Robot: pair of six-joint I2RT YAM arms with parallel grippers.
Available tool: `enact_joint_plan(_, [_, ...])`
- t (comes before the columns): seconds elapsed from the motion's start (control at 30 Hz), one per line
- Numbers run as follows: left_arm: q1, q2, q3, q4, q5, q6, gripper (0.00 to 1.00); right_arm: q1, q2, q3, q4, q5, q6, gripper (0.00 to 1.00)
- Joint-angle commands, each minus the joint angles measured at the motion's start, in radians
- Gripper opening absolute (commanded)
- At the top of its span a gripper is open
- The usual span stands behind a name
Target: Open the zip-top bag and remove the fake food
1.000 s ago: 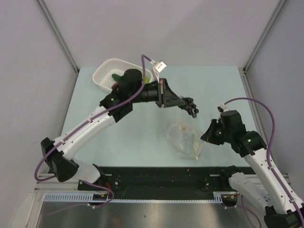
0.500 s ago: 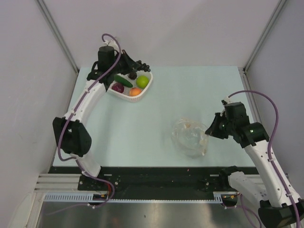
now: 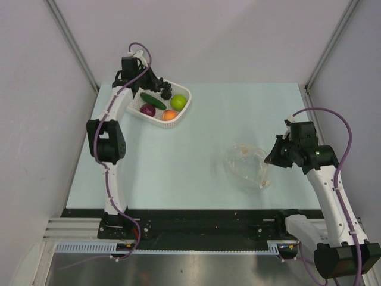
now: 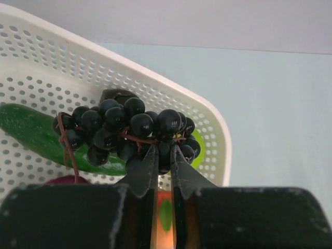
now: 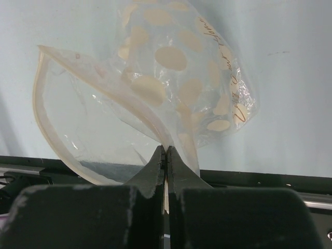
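Dark grapes [image 4: 129, 132] in left tool [image 4: 163, 155]; overhead hides grip.

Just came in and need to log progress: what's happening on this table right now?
The left gripper pinches the dark grapes over the white basket at the far left of the table. In the basket lie the cucumber, purple piece, orange fruit and lime-green ball. The right gripper is shut on an edge of the zip-top bag, which gapes open and looks empty.
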Motion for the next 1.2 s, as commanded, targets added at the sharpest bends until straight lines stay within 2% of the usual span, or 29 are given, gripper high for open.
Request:
enact_joint_plan(0.0, [0.023, 0.073, 0.112, 0.043, 0.067, 0.071, 0.00, -0.018, 0.002, 0.033, 0.000, -0.015, -0.005, 0.00])
enact_joint_plan(0.3, [0.061, 0.197, 0.168, 0.081, 0.050, 0.068, 0.04, -0.018, -0.060, -0.065, 0.037, -0.017, 0.109, 0.00])
enact_joint_plan(0.47, [0.076, 0.238, 0.211, 0.113, 0.018, 0.048, 0.08, -0.018, -0.076, -0.066, 0.048, -0.012, 0.155, 0.00])
enact_joint_plan(0.53, [0.076, 0.252, 0.237, 0.113, -0.034, 0.048, 0.22, -0.018, -0.072, -0.056, 0.043, -0.006, 0.150, 0.00])
enact_joint_plan(0.57, [0.076, 0.264, 0.248, 0.110, -0.053, 0.035, 0.35, -0.018, -0.066, -0.051, 0.043, -0.011, 0.141, 0.00])
enact_joint_plan(0.6, [0.076, 0.266, 0.254, 0.110, -0.071, 0.025, 0.52, -0.018, -0.061, -0.043, 0.043, -0.015, 0.138, 0.00])
enact_joint_plan(0.67, [0.076, 0.252, 0.248, 0.118, -0.096, 0.013, 0.58, -0.019, -0.046, -0.036, 0.038, -0.026, 0.124, 0.00])
enact_joint_plan(0.7, [0.076, 0.243, 0.243, 0.115, -0.106, 0.005, 0.64, -0.019, -0.040, -0.027, 0.035, -0.029, 0.121, 0.00])
enact_joint_plan(0.77, [0.076, 0.210, 0.219, 0.117, -0.120, -0.010, 0.67, -0.018, -0.032, -0.014, 0.026, -0.038, 0.118, 0.00])
enact_joint_plan(0.93, [0.076, 0.110, 0.147, 0.091, -0.073, -0.031, 0.67, -0.019, -0.047, -0.014, 0.025, -0.047, 0.104, 0.00])
enact_joint_plan(1.17, [0.020, -0.229, -0.285, 0.112, -0.007, -0.074, 0.63, -0.021, -0.034, 0.021, 0.008, -0.093, 0.038, 0.00])
